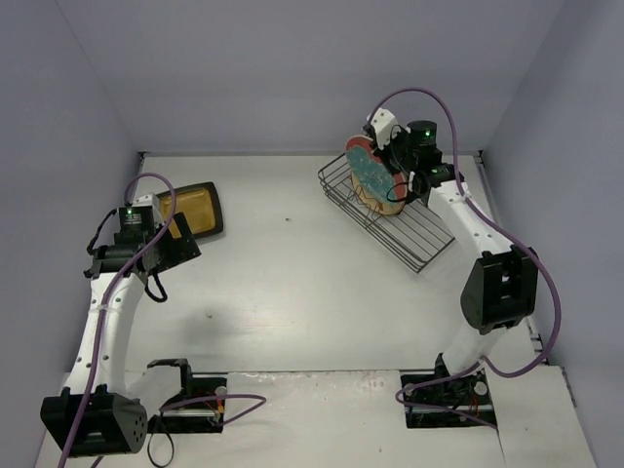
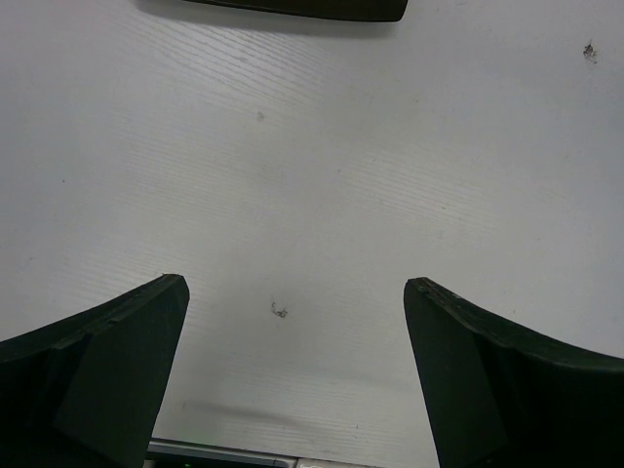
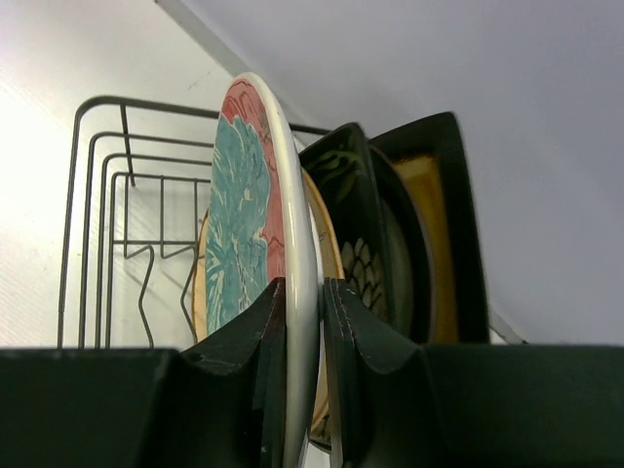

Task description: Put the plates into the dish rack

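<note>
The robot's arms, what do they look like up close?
The left arm and right arm have white tube-like links, chunky black joints and a looping purple cable. A small green light glows near each wrist. The left pincer and right pincer end in dark wedge-shaped fingers.

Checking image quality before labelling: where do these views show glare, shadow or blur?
Right wrist view: the table behind the rack is washed out bright, the right hand dark against the red-teal plate. Left wrist view: left hand dark, table evenly lit. Top view: soft shadows, no glare.
</note>
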Tool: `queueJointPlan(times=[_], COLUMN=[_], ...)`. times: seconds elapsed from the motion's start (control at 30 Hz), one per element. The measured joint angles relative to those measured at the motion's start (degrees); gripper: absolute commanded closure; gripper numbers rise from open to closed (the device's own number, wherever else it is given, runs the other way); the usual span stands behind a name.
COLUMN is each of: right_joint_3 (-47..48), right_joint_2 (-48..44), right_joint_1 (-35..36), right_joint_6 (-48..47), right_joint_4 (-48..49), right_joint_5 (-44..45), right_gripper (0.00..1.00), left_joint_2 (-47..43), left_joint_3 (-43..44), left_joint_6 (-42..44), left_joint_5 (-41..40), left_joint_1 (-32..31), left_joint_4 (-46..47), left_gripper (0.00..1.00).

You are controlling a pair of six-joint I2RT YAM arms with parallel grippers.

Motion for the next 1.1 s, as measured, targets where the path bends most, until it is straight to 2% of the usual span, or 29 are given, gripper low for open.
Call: queueJointPlan(times=[0.47,0.57,0.67,0.7,0.77,0.87,0.97,1.1], right_joint_3=[-2.89,-4.37,-6.05,-6.29,-6.58,-6.56,-6.56,-6.54], right_joint_2=[3.89,4.42,4.48,4.48,4.48,4.46,4.39,3.78], right_joint_1=[-0.50,-0.50,-0.50,-0.55,-0.57,-0.81,-0.81,-0.83], right_joint_6=[0.50,1.62,2.49,2.86,3.69,4.68,4.81,4.96], right_joint_4=[3.67,4.81,5.55,6.05,6.47,9.31,11.63,11.65], right_joint_5=[-3.78,-4.35,-4.68,-4.70,-4.85,-5.11,-4.63,-4.22], right_gripper=[1.00,0.96,0.89,0.81,0.75,0.54,0.44,0.36], left_joint_2=[0.17,0.17,0.17,0.17,0.28,0.57,1.09,2.54], left_joint_3=[-0.02,-0.61,-1.77,-2.08,-2.38,-2.43,-2.43,-2.40], left_joint_6=[0.02,0.00,-0.02,-0.04,-0.07,-0.11,-0.22,-0.35], left_joint_5=[-0.20,-0.11,0.07,0.17,0.28,0.26,0.28,0.28], left_joint_1=[0.00,0.00,0.00,0.00,0.00,0.00,0.00,0.00], left_joint_4=[-0.13,-0.07,-0.09,-0.09,-0.11,-0.09,-0.04,0.61], left_gripper=[0.03,0.03,0.03,0.03,0.03,0.03,0.03,0.03])
